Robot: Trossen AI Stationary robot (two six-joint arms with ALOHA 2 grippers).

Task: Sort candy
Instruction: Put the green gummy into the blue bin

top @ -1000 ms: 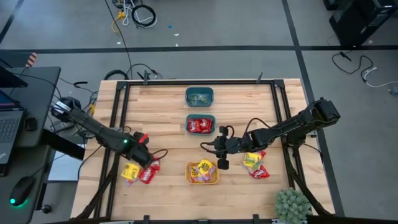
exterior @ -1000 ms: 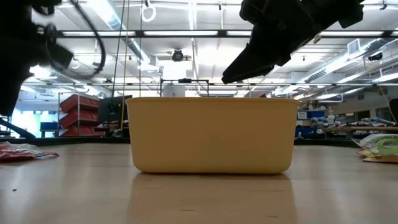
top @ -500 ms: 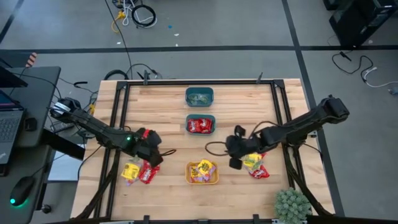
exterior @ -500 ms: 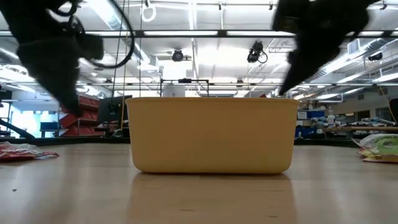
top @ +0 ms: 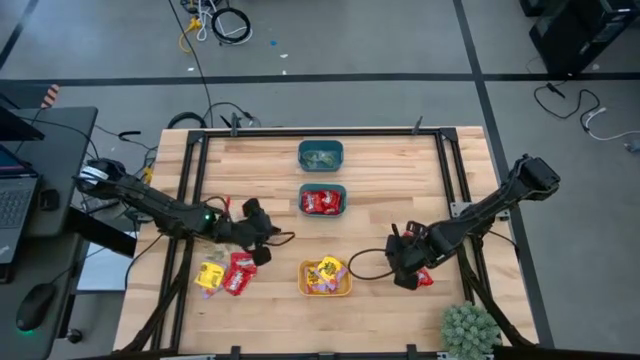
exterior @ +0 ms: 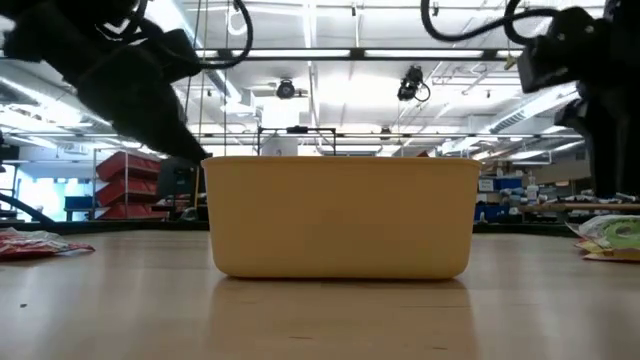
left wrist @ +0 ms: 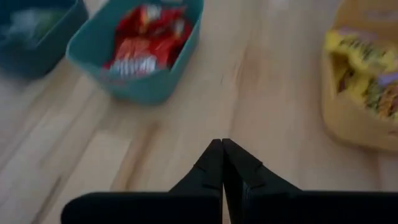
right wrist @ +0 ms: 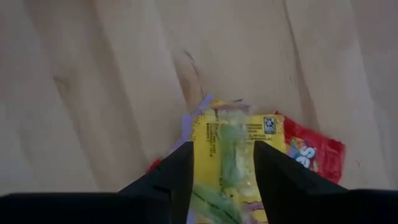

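Three bins stand in a row down the table's middle: a dark teal bin point(top: 320, 156) with pale green candy, a teal bin point(top: 322, 200) with red candy and an orange bin point(top: 326, 277) with yellow candy. Loose candy lies in a left pile point(top: 225, 275) and a right pile point(top: 420, 275). My left gripper point(top: 264, 240) hangs shut and empty between the left pile and the teal bin point(left wrist: 146, 46). My right gripper point(top: 405, 268) points down over the right pile, open. Its fingers stand on either side of a yellow packet point(right wrist: 227, 146) with a green one on it.
A red packet point(right wrist: 311, 155) lies beside the yellow one. A potted plant point(top: 470, 328) sits at the near right corner. Black frame rails point(top: 190, 200) run along the table's left and right sides. Bare wood lies between the bins and both piles.
My left gripper has gone from above the left pile toward the table's middle and the teal bin, and has turned. My right gripper has swung from beside the orange bin toward the table's right and near edge, over the right pile, and has tipped down.
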